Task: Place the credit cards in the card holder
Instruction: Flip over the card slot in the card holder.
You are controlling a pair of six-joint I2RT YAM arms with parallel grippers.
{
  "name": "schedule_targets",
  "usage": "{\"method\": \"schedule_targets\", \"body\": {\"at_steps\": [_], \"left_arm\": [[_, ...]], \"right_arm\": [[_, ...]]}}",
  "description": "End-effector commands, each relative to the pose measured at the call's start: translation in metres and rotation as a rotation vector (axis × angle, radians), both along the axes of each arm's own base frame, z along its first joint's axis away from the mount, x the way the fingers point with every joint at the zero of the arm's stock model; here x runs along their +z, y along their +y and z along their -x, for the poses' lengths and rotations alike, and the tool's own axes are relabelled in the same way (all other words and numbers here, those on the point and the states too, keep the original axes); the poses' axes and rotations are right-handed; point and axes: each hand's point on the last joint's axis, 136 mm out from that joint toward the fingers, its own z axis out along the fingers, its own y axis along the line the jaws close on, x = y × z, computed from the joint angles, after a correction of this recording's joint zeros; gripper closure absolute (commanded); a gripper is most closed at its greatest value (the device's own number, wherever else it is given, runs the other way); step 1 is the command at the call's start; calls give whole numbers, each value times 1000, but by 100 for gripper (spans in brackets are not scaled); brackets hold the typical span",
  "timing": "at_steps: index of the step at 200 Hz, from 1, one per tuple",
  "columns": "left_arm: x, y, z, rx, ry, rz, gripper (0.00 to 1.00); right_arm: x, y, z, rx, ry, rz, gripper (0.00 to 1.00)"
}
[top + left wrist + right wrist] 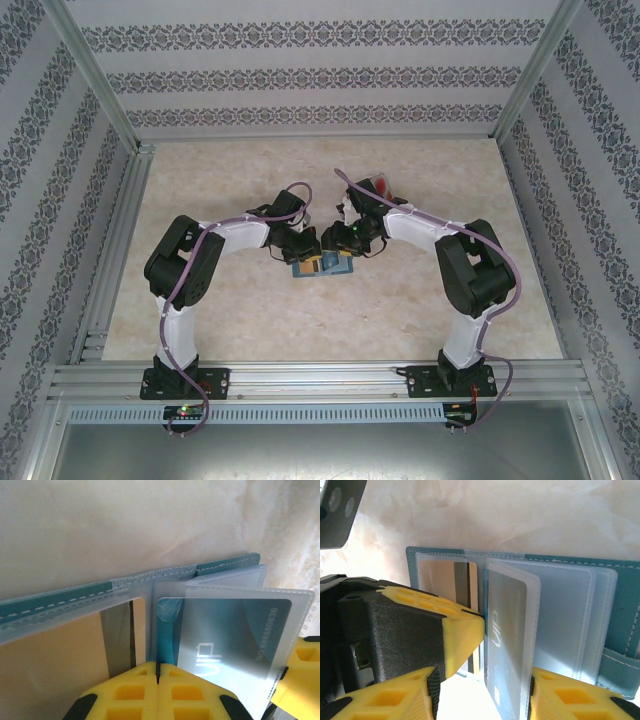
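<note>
The teal card holder [300,268] lies open on the table between both arms, its stitched rim [50,605] along the far side. An orange-yellow card [50,665] sits in its left pocket [437,577]. A blue card [167,630] marked VIP stands partly inside a clear sleeve [507,620]. My left gripper [157,672] is shut at the holder's middle fold. My right gripper [482,680] is open, with the sleeve and card standing between its fingers [565,695]. Behind the right arm a dark red thing [381,184] is partly hidden.
The marble-patterned table [250,310] is walled by patterned panels and aluminium posts, with a rail along the near edge [320,380]. Both grippers [318,243] crowd close together over the wallet. The left gripper's black body [395,630] fills the left of the right wrist view.
</note>
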Motion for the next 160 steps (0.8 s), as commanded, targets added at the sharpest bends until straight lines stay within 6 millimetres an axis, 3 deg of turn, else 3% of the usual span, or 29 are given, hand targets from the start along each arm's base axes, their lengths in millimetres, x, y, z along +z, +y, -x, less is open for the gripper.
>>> {"method": "schedule_targets", "body": {"at_steps": [1,78,160], "left_arm": [[-3,-3,1,0,-4,1,100],[4,-3,-2,8,-26,9,100],[15,-2,-2,24,-62,28,100]], "right_arm": [[20,8,1,15,-26,-39,51],[26,11,1,12,-32,-58,52],[37,22,0,5,-31,-144,59]]}}
